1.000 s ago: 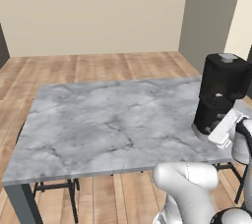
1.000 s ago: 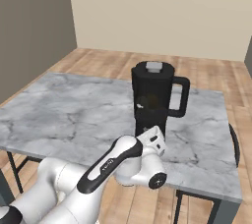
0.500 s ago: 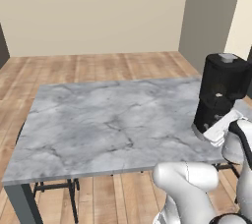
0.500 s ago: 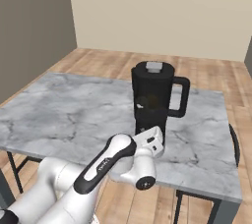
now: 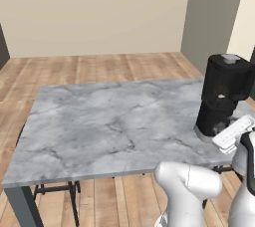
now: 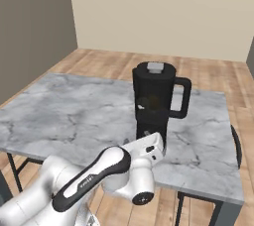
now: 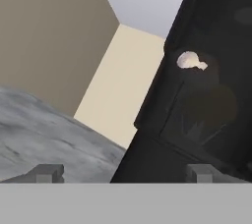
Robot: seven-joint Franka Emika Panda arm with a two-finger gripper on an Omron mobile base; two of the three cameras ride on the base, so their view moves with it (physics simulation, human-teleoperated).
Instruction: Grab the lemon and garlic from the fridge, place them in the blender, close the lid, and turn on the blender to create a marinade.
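standing near right front corner of marble table [image 5: 99,126], blender [image 6: 155,102] has lid [image 6: 155,67] seated, garlic [image 7: 191,61] visible inside jug. gripper [image 7: 123,171] spread wide, empty, low against base. risk: hand nudging base, skidding blender toward front edge; knob missed.

- One black blender [image 6: 155,102] stands on one grey marble-topped table [image 5: 109,126].
- One lid [image 6: 155,67], black with a light grey knob, sits on the jug.
- One pale garlic bulb [image 7: 190,61] shows through the dark jug wall.
- One yellowish lemon [image 6: 154,102] shows dimly inside.
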